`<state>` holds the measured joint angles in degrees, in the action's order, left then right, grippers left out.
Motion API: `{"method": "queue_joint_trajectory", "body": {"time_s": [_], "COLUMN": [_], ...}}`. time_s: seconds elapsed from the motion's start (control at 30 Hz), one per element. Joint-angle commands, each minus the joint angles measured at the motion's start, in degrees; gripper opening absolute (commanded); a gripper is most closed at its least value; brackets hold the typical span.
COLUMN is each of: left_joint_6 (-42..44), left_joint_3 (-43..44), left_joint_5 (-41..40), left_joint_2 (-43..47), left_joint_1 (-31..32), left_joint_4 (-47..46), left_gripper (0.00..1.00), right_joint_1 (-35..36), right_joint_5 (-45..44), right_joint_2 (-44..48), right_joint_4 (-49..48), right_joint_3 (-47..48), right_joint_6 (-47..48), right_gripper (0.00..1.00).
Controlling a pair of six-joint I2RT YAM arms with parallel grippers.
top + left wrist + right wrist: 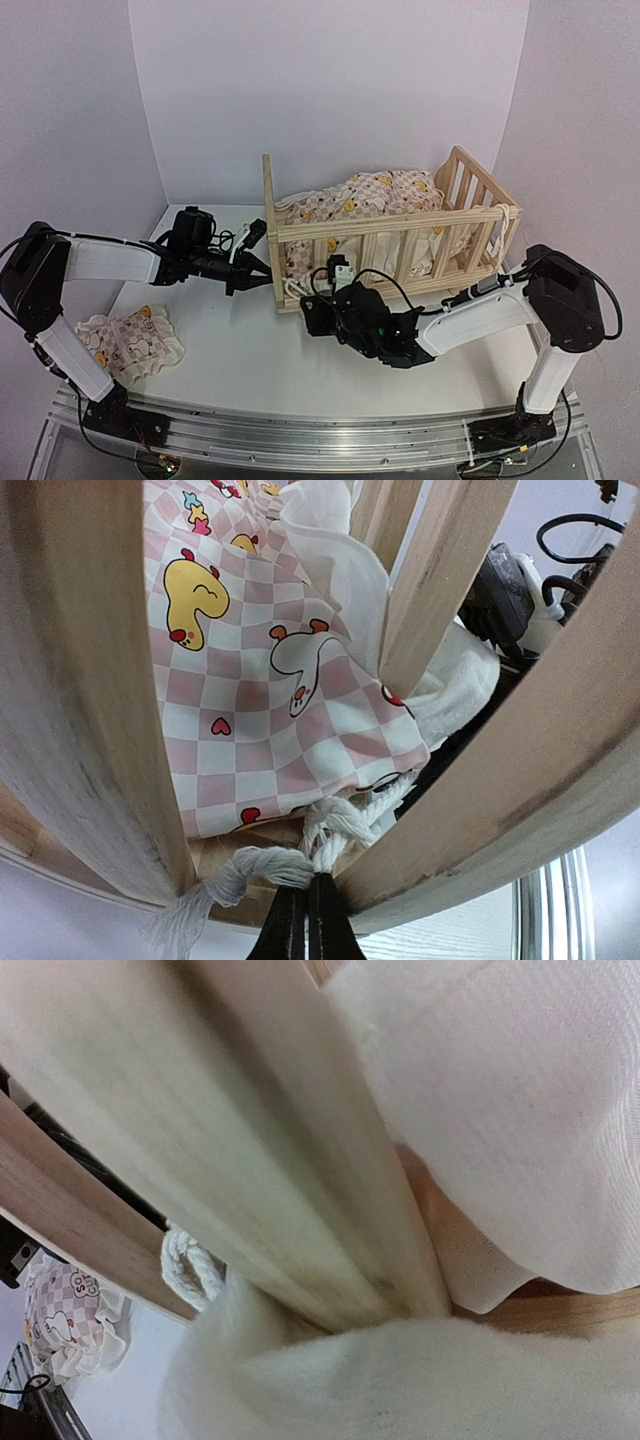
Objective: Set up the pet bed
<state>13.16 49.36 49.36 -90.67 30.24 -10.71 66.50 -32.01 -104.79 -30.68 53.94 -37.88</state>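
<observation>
So the left gripper (307, 905) is pinched fully shut, tips right up against the white rope (268, 865) at the frame's bottom corner, low in its wrist view. Can't tell if a strand's actually caught. The right gripper (312, 312) is at the front lower rail, centre of the top view, width impossible to tell. The pine frame (400, 227) stands mid-right on the table (250, 360), with the checked duck cushion (370, 195) bunched inside. A small checked pillow (130, 340) lies lower left, well apart.

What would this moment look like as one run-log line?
left gripper: shut at rope knot on frame end | right gripper: low by frame's front, jaws unclear | cushion: in frame | small pillow: on table
</observation>
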Motion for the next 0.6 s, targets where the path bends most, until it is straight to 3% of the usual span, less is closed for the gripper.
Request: {"method": "queue_joint_trajectory", "body": {"time_s": [0.0, 0.3, 0.57], "left_joint_6": [-1.08, -1.88, -2.84], "left_joint_3": [-0.28, -0.45, -1.09], "left_joint_5": [2.87, 2.68, 2.43], "left_joint_2": [1.25, 3.08, 4.05], "left_joint_1": [0.7, 0.36, 0.35], "left_joint_4": [-3.12, 0.31, 1.36], "left_gripper": [0.0, 0.0, 0.0], "right_joint_1": [-2.54, -3.84, -5.44], "right_joint_5": [-4.82, -0.63, -2.94], "right_joint_2": [-1.31, -4.63, -5.54], "right_joint_4": [2.68, 2.97, 2.99], "right_joint_3": [2.48, 3.43, 3.62], "right_joint_6": [-2.28, -1.81, -2.71], "right_gripper": [0.34, 0.41, 0.09]}}
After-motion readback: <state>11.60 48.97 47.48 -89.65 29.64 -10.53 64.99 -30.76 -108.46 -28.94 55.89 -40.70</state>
